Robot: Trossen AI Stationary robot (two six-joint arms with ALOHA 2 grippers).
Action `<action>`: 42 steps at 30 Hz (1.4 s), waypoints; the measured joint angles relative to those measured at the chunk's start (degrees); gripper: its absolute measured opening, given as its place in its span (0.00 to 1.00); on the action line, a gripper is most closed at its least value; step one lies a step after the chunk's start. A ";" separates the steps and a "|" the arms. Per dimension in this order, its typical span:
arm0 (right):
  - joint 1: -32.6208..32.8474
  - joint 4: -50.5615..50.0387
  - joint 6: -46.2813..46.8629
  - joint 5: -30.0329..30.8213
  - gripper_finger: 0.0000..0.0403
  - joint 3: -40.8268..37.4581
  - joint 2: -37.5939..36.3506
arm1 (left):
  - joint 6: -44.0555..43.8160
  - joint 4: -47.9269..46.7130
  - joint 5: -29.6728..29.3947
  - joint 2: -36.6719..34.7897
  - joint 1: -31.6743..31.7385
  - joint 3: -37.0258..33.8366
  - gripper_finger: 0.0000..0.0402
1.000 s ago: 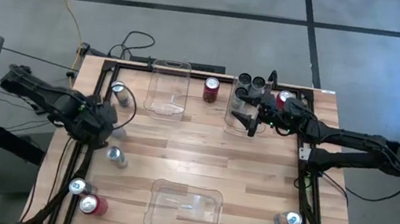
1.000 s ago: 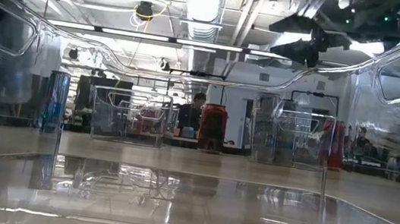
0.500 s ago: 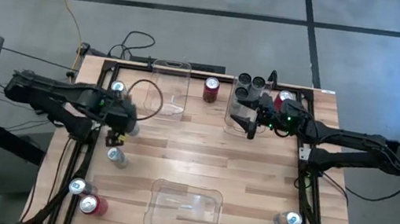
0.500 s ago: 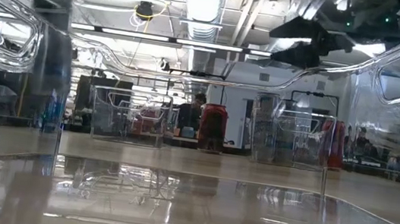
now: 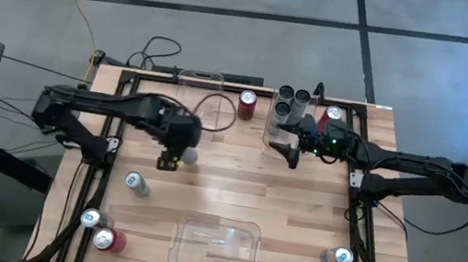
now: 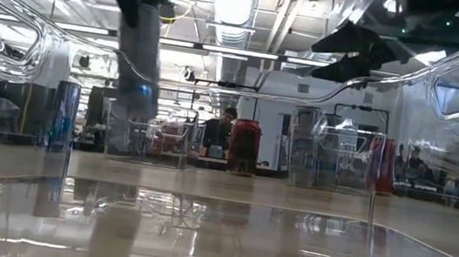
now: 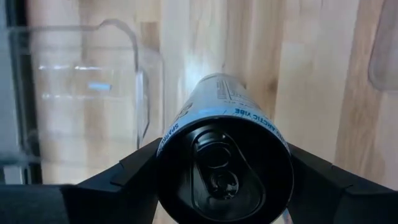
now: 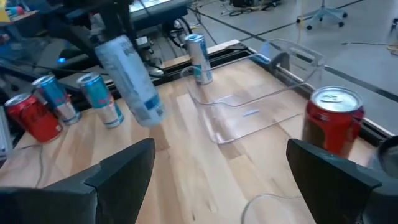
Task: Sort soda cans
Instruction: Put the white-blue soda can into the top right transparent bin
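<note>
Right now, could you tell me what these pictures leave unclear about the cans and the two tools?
- Held can: brand unreadable; the left wrist view shows mostly its top.
- Left tool: its fingertips are hidden beneath the arm in the high view.

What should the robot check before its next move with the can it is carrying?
1. Grip on the silver-white metal soda can with blue marks: ok. The left gripper has a finger on each side of it.
2. Can lifted off the wooden table: ok. The low view shows it hanging above the surface.
3. Right gripper out of the way: ok. It hovers open by the clear plastic bin holding dark grey cans, apart from the left arm.
4. Empty clear plastic bin at the far edge is free to receive: ok.
5. Which bin this can belongs in: cannot tell.
</note>
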 joint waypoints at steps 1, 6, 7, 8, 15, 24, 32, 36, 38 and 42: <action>0.34 0.00 -0.04 -0.02 0.95 0.00 0.00 | 1.04 0.46 0.51 1.51 0.36 0.84 0.65; 1.37 0.07 -1.03 -0.02 0.95 0.00 0.00 | 7.34 5.27 2.72 7.98 1.26 4.38 0.65; 1.57 0.00 -1.49 -0.02 0.95 0.00 0.00 | 8.75 6.43 2.93 8.98 1.23 4.84 0.65; 1.83 -0.11 -2.02 -0.05 0.95 0.00 0.00 | 10.18 7.69 3.40 10.01 1.21 5.27 0.65; 5.04 -2.11 -5.58 -1.55 0.95 -0.02 0.11 | 15.90 15.14 8.72 15.33 1.17 5.98 0.65; 8.92 5.46 -6.21 -1.56 0.95 -0.04 5.91 | 17.13 20.15 8.67 19.14 1.30 5.98 0.65; 9.69 11.30 -11.45 -1.64 0.95 -0.04 10.97 | 14.74 23.12 8.80 19.32 1.63 5.98 0.68; 9.92 11.30 -11.50 -1.64 0.95 -0.04 10.52 | 15.26 24.19 8.84 19.27 1.45 5.99 0.76; 9.92 11.70 -11.51 -1.64 0.95 -0.03 10.31 | 15.63 24.78 8.84 19.24 1.43 6.03 0.81; 9.90 11.56 -10.63 -1.64 0.95 -0.02 10.54 | 15.84 25.38 8.83 19.22 1.43 6.03 0.90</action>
